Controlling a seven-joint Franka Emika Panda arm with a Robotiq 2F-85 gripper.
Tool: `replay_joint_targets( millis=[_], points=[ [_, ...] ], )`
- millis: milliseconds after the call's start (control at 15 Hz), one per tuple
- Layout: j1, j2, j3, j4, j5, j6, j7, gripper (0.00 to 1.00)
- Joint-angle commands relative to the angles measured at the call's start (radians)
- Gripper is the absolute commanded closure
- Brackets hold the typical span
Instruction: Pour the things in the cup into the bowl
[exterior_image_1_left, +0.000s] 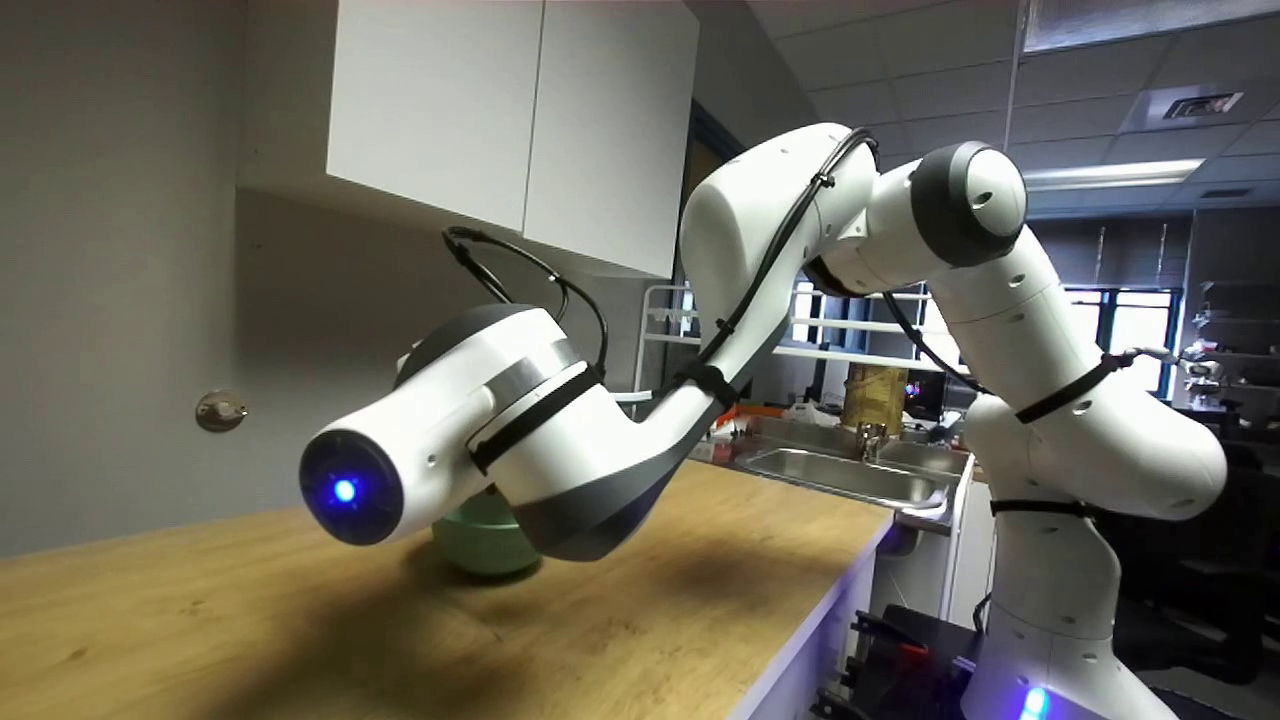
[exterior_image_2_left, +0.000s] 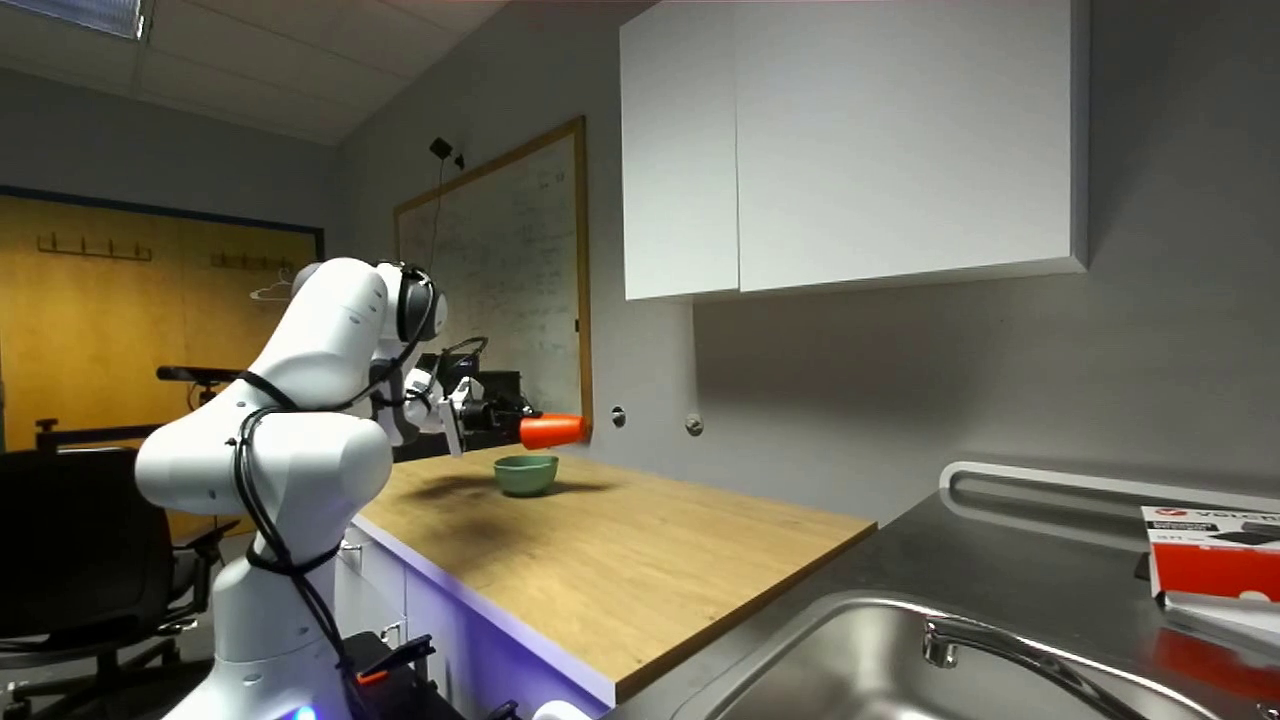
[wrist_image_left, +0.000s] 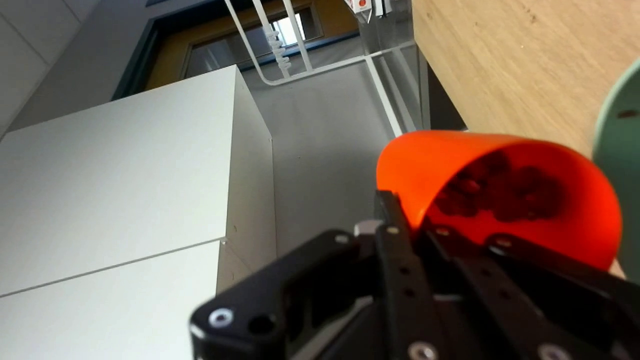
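The red cup (exterior_image_2_left: 553, 431) is off the wooden counter (exterior_image_2_left: 640, 540) and tipped on its side, the gripper (wrist_image_left: 414, 220) clamped across its wall, and the light green bowl (exterior_image_2_left: 526, 481) sits lower, close by! Grasp done, lift done; the pour looks barely begun. Dark red pieces (wrist_image_left: 505, 192) are bunched inside the cup, while a dark spot (wrist_image_left: 627, 114) in the bowl may be one already landed. The cup itself: plain, smooth, vivid orange-red, narrowing toward its base, its round mouth gaping wide.
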Motion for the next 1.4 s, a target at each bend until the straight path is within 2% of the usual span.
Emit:
replay_joint_targets(
  millis=[0,1333],
  points=[
    [0.012,0.012,-0.007,0.036,-0.028,-0.031,-0.021,0.99],
    [0.005,0.032,-0.015,0.007,-0.16,-0.122,-0.002,0.99]
  ],
)
